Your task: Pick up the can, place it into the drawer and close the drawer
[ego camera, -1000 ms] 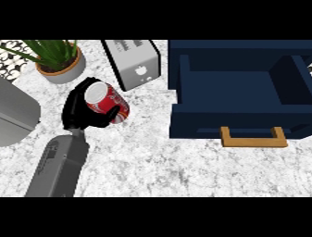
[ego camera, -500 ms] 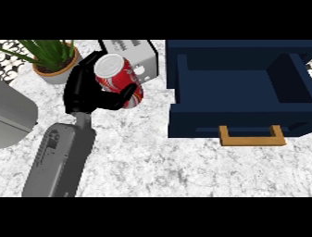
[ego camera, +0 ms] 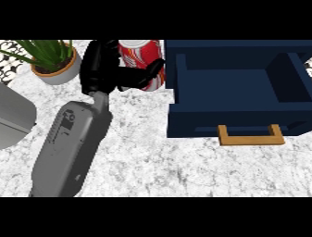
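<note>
Head view: left hand (ego camera: 107, 69) clamped round red can (ego camera: 142, 62), beside open navy drawer (ego camera: 244, 99); risk: can clipping drawer wall.

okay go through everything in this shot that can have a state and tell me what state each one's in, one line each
can: held in the hand, upright, just left of the drawer, not yet inside it.
left hand: shut on the can, fingers and thumb curled round it.
drawer: pulled open, nothing showing inside it.
drawer handle: untouched.
potted plant: upright on the counter.
right hand: not in view.
</note>
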Available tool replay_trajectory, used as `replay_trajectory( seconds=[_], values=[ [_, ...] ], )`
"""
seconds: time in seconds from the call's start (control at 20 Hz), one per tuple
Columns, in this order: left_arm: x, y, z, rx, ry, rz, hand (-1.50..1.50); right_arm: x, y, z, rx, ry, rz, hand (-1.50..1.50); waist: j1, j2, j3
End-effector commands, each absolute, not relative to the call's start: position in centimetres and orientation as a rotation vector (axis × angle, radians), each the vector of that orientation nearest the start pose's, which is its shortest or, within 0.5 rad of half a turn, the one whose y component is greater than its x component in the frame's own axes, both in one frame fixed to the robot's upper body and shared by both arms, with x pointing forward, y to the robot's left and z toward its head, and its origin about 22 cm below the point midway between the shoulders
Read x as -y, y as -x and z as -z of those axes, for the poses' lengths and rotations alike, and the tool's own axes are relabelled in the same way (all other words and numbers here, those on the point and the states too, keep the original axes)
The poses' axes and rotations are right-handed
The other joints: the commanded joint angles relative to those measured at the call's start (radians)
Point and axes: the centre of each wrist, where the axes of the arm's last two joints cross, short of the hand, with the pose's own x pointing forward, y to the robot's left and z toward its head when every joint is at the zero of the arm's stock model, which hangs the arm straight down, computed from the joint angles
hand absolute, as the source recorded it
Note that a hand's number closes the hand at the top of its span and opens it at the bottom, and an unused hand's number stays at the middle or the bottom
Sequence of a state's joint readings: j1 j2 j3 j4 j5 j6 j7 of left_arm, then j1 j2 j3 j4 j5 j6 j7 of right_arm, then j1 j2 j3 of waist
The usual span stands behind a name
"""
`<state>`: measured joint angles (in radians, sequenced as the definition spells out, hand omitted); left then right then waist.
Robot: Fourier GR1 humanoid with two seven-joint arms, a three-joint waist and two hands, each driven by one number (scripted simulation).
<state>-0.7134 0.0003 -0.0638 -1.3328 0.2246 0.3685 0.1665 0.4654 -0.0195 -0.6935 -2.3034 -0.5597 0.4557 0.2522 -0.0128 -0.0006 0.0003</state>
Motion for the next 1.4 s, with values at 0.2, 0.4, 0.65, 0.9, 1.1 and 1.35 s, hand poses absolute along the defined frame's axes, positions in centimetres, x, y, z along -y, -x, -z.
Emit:
replay_trajectory(
  seconds=[0.2,0.4,0.65,0.9,1.1,1.35],
  values=[
    [-7.5,-37.9,-16.5,1.746,0.179,-0.108,1.5,35.2,-5.9,-12.5,1.783,0.149,0.163,-1.5,-0.009,0.001,0.0],
    [-5.2,-38.8,-19.4,1.73,0.209,-0.108,1.5,36.1,-6.1,-12.2,1.782,0.152,0.145,-1.5,-0.01,0.001,0.0],
    [-3.6,-40.6,-20.3,1.732,0.176,-0.083,1.5,36.5,-7.6,-13.7,1.78,0.147,0.132,-1.5,-0.016,0.005,0.0],
    [-1.4,-40.6,-21.1,1.728,0.161,-0.057,1.5,36.7,-8.3,-12.6,1.793,0.157,0.119,-1.5,-0.021,0.006,0.0],
    [-1.2,-41.9,-22.0,1.733,0.179,-0.05,1.5,36.3,-7.1,-13.5,1.793,0.134,0.131,-1.5,-0.029,0.007,0.0],
    [0.4,-41.6,-22.1,1.699,0.156,-0.079,1.5,36.3,-7.2,-12.0,1.793,0.149,0.125,-1.5,-0.039,0.007,0.001]
  ],
)
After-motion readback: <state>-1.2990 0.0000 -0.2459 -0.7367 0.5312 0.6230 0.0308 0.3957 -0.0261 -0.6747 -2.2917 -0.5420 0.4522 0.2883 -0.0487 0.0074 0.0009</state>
